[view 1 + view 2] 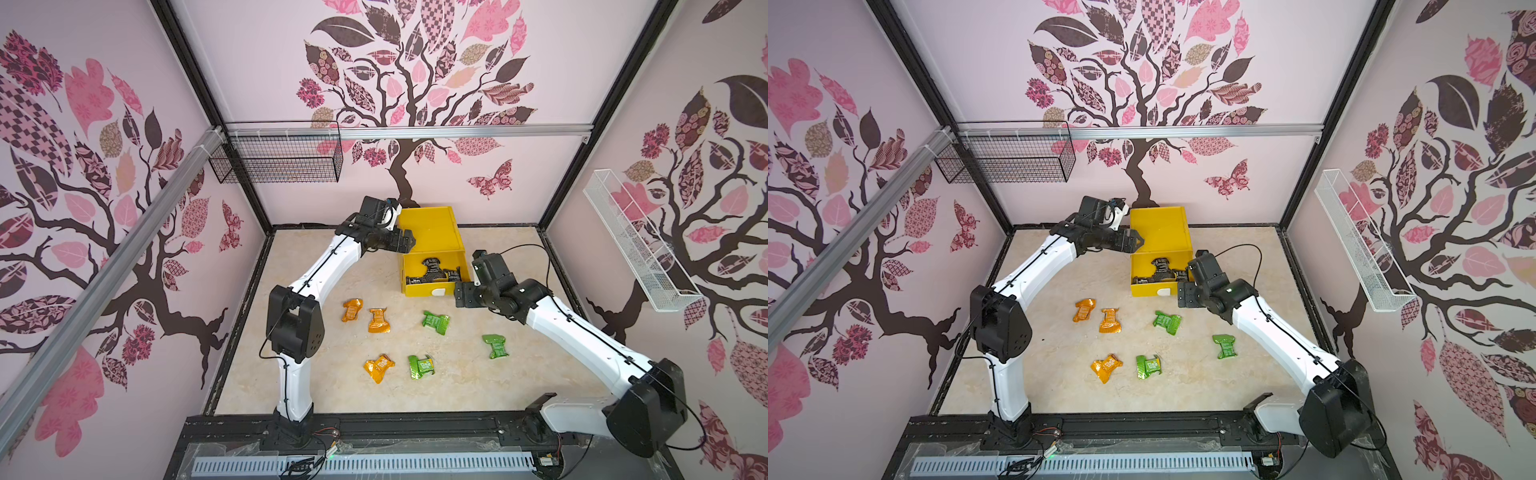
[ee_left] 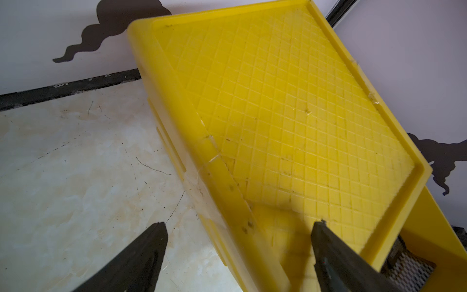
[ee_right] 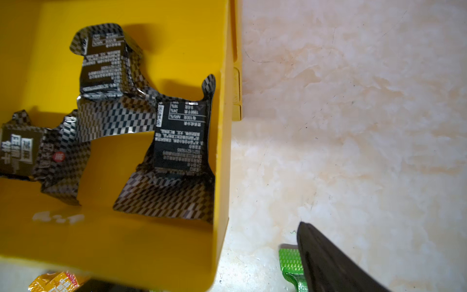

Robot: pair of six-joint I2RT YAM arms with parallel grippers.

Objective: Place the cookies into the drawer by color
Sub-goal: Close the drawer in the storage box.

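Over the marble tabletop (image 1: 498, 386), the left pincer (image 2: 237, 223) gaped wide astride the edge of the chest (image 2: 290, 113) in its wrist view; the right pincer (image 1: 462, 294), beside black cookies (image 3: 182, 141), hid its spread

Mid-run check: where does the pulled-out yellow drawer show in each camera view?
In a top view: the drawer, near centre, before the chest.
In a top view: likewise, near centre.
Left wrist: a sliver beyond the chest's gridded top.
Right wrist: close up, filling much of the frame.
Shared landmark: the black cookies inside it.
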